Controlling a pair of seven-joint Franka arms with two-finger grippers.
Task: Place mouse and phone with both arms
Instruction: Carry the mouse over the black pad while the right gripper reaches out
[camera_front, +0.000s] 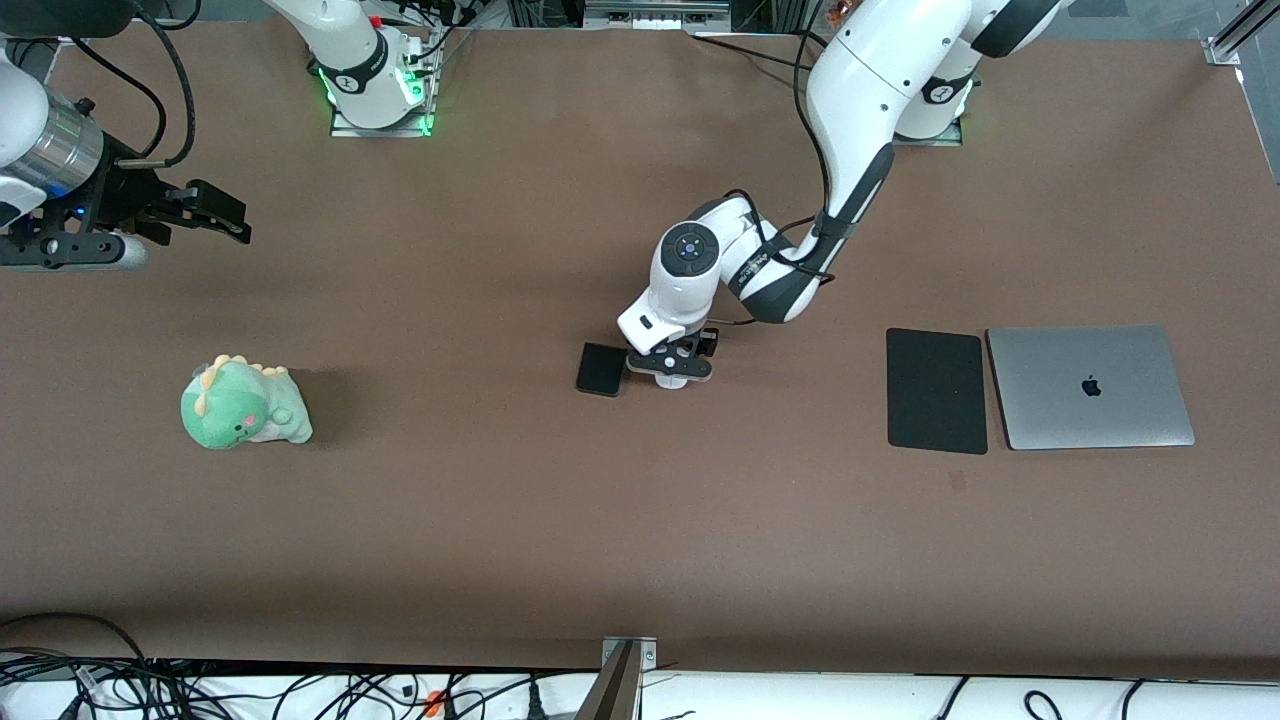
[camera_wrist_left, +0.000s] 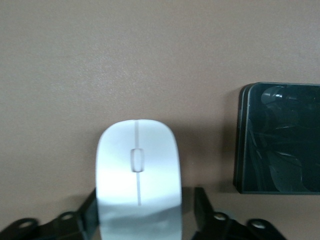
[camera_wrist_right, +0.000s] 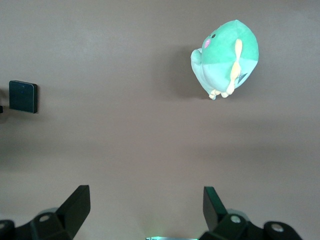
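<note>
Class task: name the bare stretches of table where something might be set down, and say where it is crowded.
Bare brown table lies between the plush dinosaur and the phone, and between the left gripper and the mouse pad. Crowded: phone, mouse and left gripper together; pad beside laptop.

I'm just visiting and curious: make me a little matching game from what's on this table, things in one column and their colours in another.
Things:
1. mouse
2. phone
3. plush dinosaur
4. laptop

Colours:
A. silver-grey
B. white
C. black
D. green

Pairs: 1-B, 2-C, 3-D, 4-A
</note>
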